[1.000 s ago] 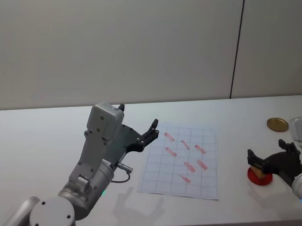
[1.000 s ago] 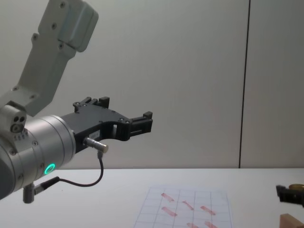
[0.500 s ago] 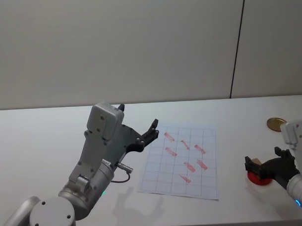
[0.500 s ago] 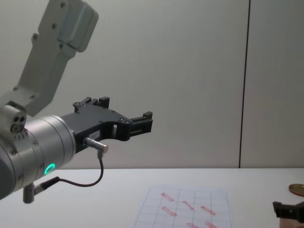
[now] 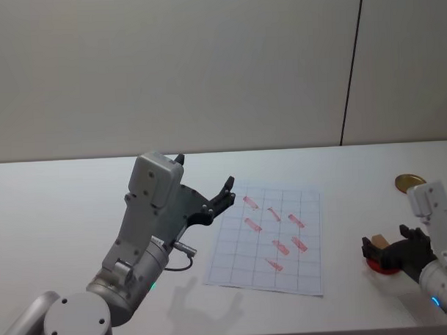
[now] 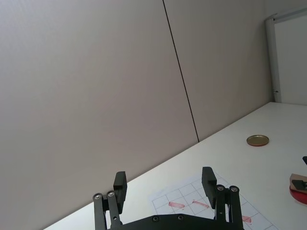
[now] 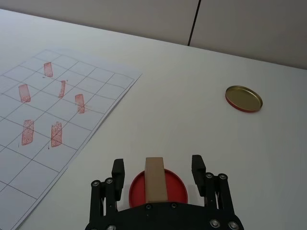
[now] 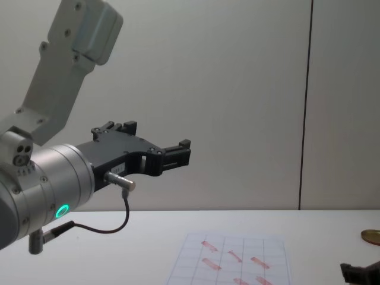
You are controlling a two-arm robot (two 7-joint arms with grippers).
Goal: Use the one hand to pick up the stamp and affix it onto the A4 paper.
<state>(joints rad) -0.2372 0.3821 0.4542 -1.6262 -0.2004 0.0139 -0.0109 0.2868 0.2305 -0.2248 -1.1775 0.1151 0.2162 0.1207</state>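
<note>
Wooden stamp (image 7: pixel 156 181) sits ungripped on red pad (image 7: pixel 177 188) between spread fingers (image 7: pixel 198 165) of right gripper (image 7: pixel 158 167); lifting, pressing on paper (image 7: pixel 96 86) remain. Left gripper (image 6: pixel 164 178), spread, hovers beside paper.

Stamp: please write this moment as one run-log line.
right end effector: open, astride stamp | stamp: on red disc, not gripped | A4 paper: has red stamp marks | left end effector: open, raised

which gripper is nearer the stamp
Right. The right gripper has its open jaws on either side of the stamp, not touching it. The left gripper is raised off the table, across the paper from it.
</note>
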